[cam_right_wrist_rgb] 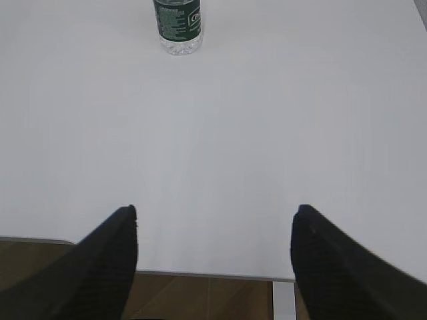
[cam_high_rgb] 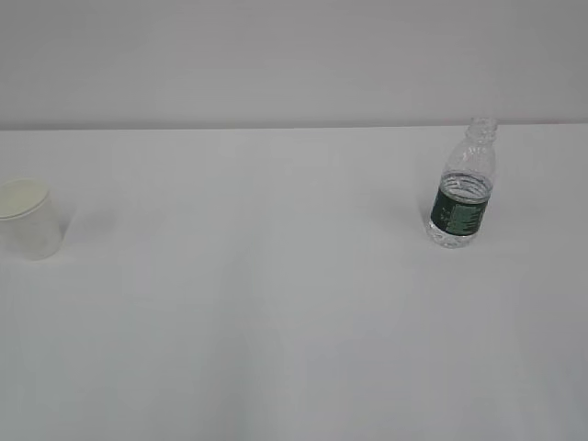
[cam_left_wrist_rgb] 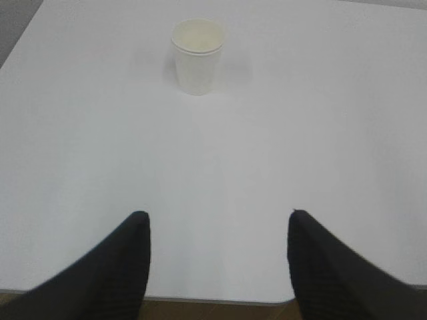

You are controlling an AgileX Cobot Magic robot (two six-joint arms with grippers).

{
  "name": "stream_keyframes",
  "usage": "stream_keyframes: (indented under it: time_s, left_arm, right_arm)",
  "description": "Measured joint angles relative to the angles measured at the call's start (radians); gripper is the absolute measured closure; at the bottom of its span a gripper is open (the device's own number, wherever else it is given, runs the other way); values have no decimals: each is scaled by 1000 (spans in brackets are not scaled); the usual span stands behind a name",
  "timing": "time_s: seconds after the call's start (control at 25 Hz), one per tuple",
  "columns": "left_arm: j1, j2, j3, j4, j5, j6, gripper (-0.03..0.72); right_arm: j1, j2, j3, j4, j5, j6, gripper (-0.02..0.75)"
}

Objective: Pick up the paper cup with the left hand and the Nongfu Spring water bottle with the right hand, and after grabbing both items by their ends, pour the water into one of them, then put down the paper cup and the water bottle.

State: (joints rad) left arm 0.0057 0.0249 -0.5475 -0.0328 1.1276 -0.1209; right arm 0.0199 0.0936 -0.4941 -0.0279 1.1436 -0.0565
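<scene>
Step in hand: the opening reach, judging by the layout; neither object has been picked up.
Paper cup: the paper cup (cam_high_rgb: pixel 29 219) stands upright at the far left of the white table (cam_high_rgb: pixel 276 303), mouth up, nothing touching it.
Bottle: the Nongfu Spring water bottle (cam_high_rgb: pixel 462 188) stands upright on the right, well apart from the cup; no cap can be made out on its neck, and the water cannot be told through the plastic from here.
Left hand: the left hand (cam_left_wrist_rgb: pixel 217 263) hangs at the near table edge, fingers spread wide and empty, the cup (cam_left_wrist_rgb: pixel 197 56) ahead and slightly left of centre.
Right hand: the right hand (cam_right_wrist_rgb: pixel 215 257) is likewise wide apart and holding nothing, the bottle (cam_right_wrist_rgb: pixel 178 25) far ahead and left of its line.
Doing it well: each arm should probably steer left to centre its target between the fingers before closing.
Caution: the cup looks light and crushable, so a gentle squeeze seems wise; a firm mid-body hold should keep the bottle from tipping.
</scene>
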Motion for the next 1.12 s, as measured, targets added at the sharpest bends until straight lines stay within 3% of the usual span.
stream_keyframes:
  time_s: [1.12]
  left_arm:
    - [0,9,0,-45,-111,0,228]
  right_arm:
    - [0,0,-14,0,-45,0,197]
